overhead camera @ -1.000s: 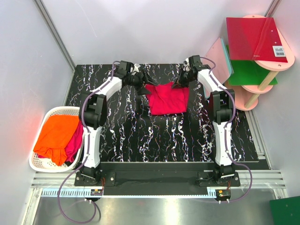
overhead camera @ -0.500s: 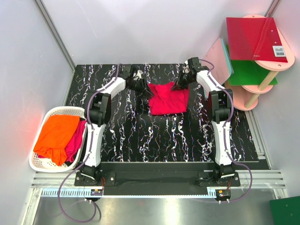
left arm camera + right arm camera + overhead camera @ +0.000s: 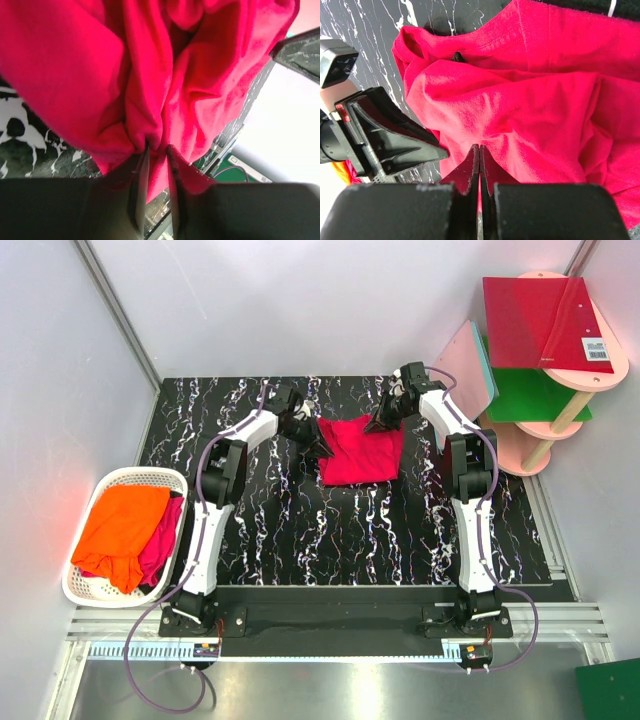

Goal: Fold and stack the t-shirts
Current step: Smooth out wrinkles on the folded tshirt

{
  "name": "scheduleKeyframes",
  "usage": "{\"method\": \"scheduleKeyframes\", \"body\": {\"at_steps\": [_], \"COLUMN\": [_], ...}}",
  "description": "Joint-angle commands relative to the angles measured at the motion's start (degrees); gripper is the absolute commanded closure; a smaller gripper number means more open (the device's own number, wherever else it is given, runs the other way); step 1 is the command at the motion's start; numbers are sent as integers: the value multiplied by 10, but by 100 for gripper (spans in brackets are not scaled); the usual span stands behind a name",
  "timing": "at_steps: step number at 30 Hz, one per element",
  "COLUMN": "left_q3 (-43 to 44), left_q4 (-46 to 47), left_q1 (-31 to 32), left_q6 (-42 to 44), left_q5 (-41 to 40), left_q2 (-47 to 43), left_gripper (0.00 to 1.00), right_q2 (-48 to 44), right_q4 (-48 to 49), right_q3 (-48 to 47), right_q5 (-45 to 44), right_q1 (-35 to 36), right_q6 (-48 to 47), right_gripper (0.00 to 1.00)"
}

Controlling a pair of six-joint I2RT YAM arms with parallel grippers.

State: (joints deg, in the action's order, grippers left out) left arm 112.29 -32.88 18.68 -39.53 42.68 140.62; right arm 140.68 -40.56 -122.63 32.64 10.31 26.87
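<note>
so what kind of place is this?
Probably a lab test cell: plain panel walls, two robot arms bolted to a black marbled table, holding a crimson t-shirt; laundry basket beside.

The right gripper (image 3: 479, 150) pinches a fold of the shirt (image 3: 545, 100), its fingers pressed together. The shirt lies crumpled on the table (image 3: 365, 30), its collar beyond the pinch. The left gripper (image 3: 422, 144) meets the shirt's edge.
</note>
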Motion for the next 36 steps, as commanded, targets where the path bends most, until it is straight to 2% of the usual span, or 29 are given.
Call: {"method": "scheduleKeyframes", "body": {"at_steps": [1,2,3,15,23,27,31,32,33,34,36], "left_q3": [26,24,22,-31,-107,-131,-119,-115,-110,-102,-91], "left_q4": [14,14,13,0,-28,-60,-114,-128,-133,-135,-137], "left_q1": [5,5,5,-6,-7,-7,-8,-9,-9,-10,-10], "left_q6": [-6,-7,-7,-22,-8,2,17,20,23,26,32], "left_q5": [14,14,15,-3,-21,-40,-73,-77,-86,-90,-100], "left_q2": [8,7,3,-100,-155,-155,-138,-133,-132,-133,-142], "left_gripper": [92,100,100,100,100,100,100,93,74,35,8], "right_q2": [4,4,4,6,17,21,27,26,25,24,20], "right_q4": [0,0,0,-15,-20,-22,-22,-21,-21,-21,-21], "right_q3": [-20,-20,-20,-19,-30,-34,-38,-39,-39,-39,-41], "right_q5": [15,15,15,-10,-21,-19,-17,-17,-17,-16,-12], "right_q1": [-3,-3,-4,-7,-8,-7,-7,-7,-7,-7,-7], "right_q6": [2,3,1,0,4,7,10,10,10,9,8], "right_gripper": [100,100,100,100,100,100,100,100,100,100,100]}}
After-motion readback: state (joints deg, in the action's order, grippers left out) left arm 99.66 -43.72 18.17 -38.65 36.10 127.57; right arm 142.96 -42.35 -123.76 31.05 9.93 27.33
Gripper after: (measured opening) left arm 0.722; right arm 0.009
